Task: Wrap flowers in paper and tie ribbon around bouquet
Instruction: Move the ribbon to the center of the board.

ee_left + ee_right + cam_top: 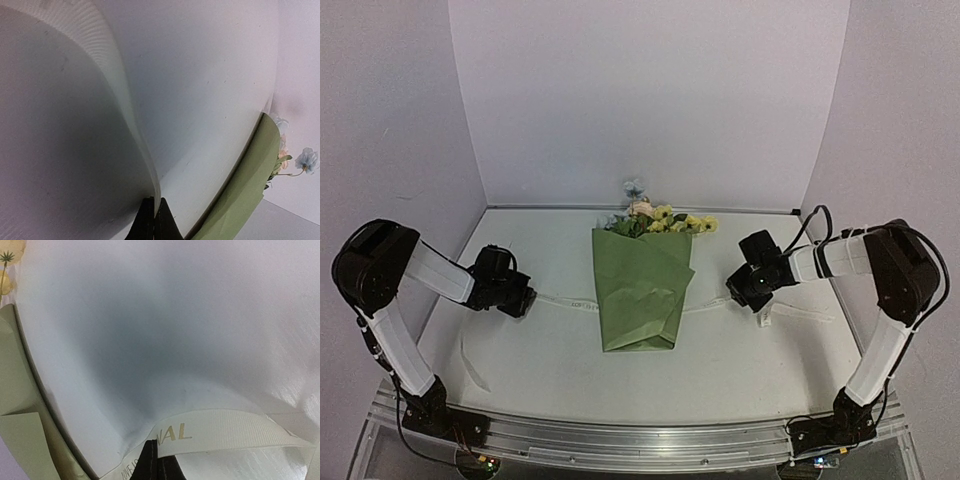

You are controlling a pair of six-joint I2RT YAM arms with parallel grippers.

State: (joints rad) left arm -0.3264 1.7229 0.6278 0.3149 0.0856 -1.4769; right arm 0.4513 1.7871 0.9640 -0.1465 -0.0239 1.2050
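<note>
Pinching the ribbon [220, 432] at its fingertips, the right gripper [157, 455] has its jaws pressed together on the cream band just beside the printed lettering. The left gripper [153, 212] is likewise closed, with the ribbon's other run narrowing down into its tips. Both grippers sit low over the table [570, 370], one on each side of the bouquet [640, 300] and apart from it. Between them the ribbon lies flat on the table, disappears at the bouquet's left edge and reappears at its right edge, so it appears to pass under the cone rather than over it. Loose tails trail outward beyond each gripper. Status, as judged: wrapping is complete, since the paper [645, 270] is folded into a cone around the flowers [665, 220], whose blooms project from the wide far end near the back wall. Tying is not yet done; no crossing, loop or knot shows on top of the cone. Remaining work is to bring both ends up over the paper, cross them and knot. Materials: the ribbon is woven, finely ribbed, thin and limp; the paper is matte olive-green, creased, with overlapping flaps; the blooms are pale yellow, pinkish and grey-blue, soft-petalled.
</note>
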